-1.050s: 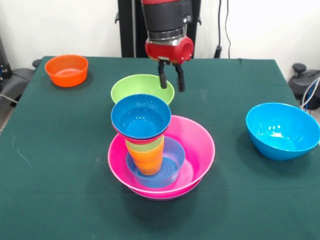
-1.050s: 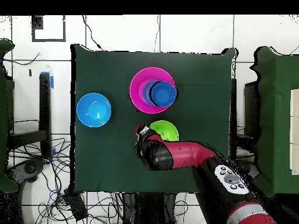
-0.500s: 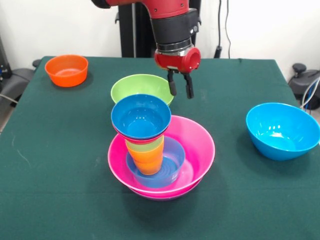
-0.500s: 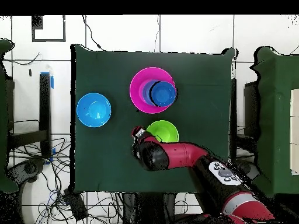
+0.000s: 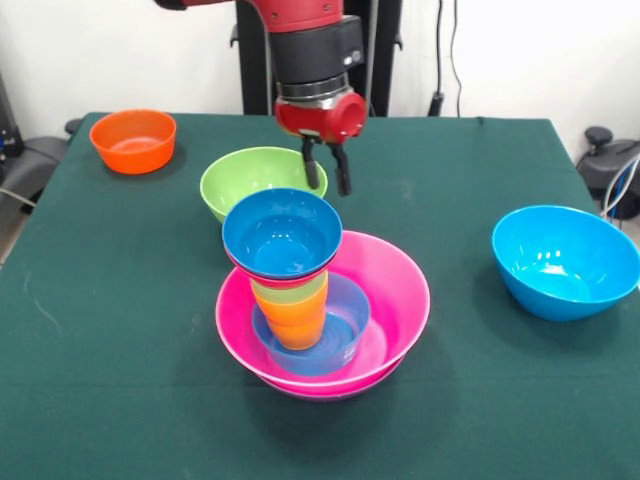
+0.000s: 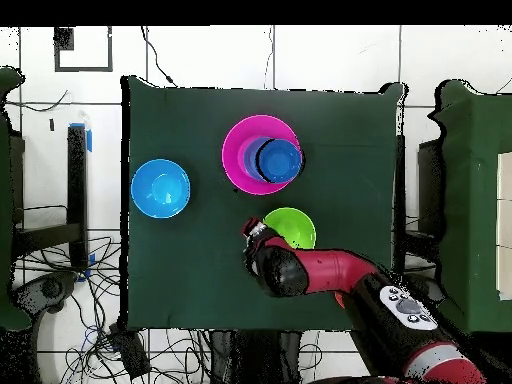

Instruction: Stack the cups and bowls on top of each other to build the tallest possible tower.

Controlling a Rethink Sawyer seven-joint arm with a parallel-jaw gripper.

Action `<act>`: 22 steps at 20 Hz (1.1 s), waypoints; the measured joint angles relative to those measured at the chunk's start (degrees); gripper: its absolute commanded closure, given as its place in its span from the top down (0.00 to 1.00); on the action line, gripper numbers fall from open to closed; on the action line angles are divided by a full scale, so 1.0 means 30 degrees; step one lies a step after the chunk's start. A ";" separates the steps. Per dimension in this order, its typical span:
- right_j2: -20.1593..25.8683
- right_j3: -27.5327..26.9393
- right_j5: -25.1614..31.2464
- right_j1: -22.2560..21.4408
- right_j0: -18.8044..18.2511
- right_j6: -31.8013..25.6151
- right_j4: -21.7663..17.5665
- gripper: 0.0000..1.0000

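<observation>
The tower stands mid-table: a wide pink bowl (image 5: 395, 285) over a purple one holds a light-blue small bowl (image 5: 347, 318). In it stand the orange cup (image 5: 297, 327) and light green cup (image 5: 290, 292), topped by a red bowl's rim and a dark-blue bowl (image 5: 282, 235). From overhead the tower (image 6: 240, 155) sits at the table's upper middle. Behind it lies the lime green bowl (image 5: 250, 178) (image 6: 292, 226). My gripper (image 5: 326, 172) (image 6: 255, 232) is open and straddles the lime bowl's right rim, one finger inside and one outside.
A large sky-blue bowl (image 5: 565, 260) (image 6: 160, 188) sits alone at the right of the front view. A small orange bowl (image 5: 133, 140) rests at the far left corner. Cables and chairs surround the table.
My gripper swung right, then back left. The lime green bowl has shifted left with it in the front view. The tower has not moved.
</observation>
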 measured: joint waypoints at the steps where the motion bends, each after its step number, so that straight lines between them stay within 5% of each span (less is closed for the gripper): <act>1: 0.0000 0.0000 -0.0002 0.0001 -0.0160 0.0000 -0.0113 1.00; 10: -0.0184 -0.0091 0.0000 0.0230 -0.0757 0.0000 -0.1050 1.00; 22: -0.0613 -0.0127 -0.0108 0.0950 0.0059 0.0000 -0.1201 1.00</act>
